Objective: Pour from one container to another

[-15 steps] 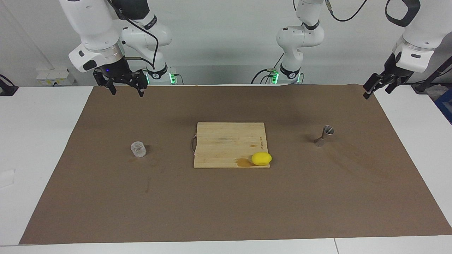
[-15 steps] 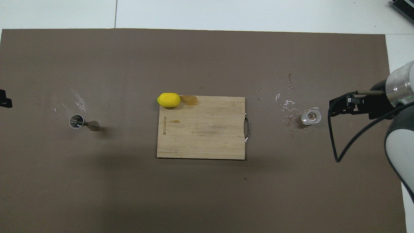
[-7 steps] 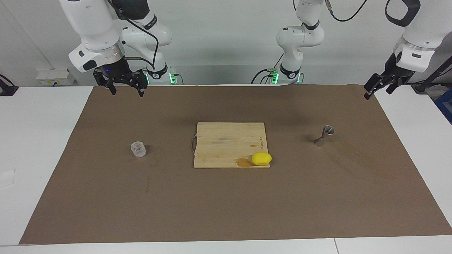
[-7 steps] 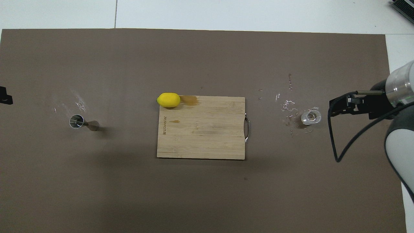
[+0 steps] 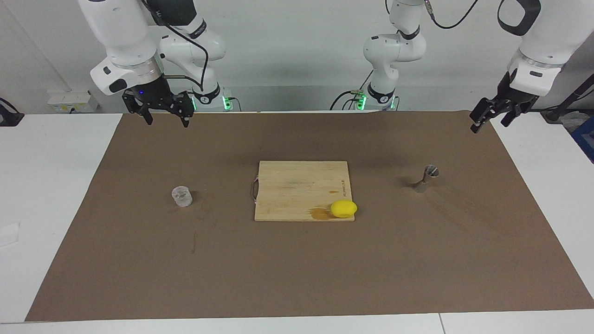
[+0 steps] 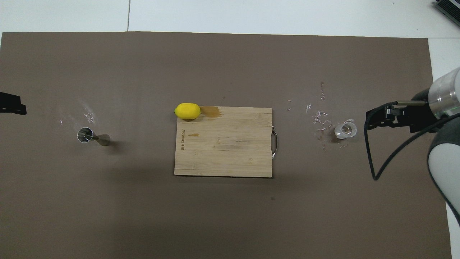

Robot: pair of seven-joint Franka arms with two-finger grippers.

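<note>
Glass cup point(image 5: 182, 195) and jigger point(image 5: 425, 179) stand untouched, so I judge that the pouring is not yet begun: no container is lifted or held.

Right gripper point(image 5: 164, 114) hangs in the air over the brown mat point(image 5: 297, 269), toward the right arm's end of the table. Its fingers are spread open and hold nothing. Left gripper point(image 5: 489, 115) hangs by the middle of the mat's side edge at the left arm's end, also open and empty.

The glass cup stands upright on the mat toward the right arm's end, well apart from the cutting board point(image 5: 297, 185). Around it the overhead view shows small shiny drops on the mat. Whether liquid is inside the cup I cannot tell. The jigger stands upright toward the left arm's end, its open mouth up; the inside looks shiny, and its content is not visible.

Between them lies the cutting board, with a lemon point(image 5: 344, 208) on its corner beside a wet stain.

What is left: to grasp the cup, carry it to the jigger and tip it.
</note>
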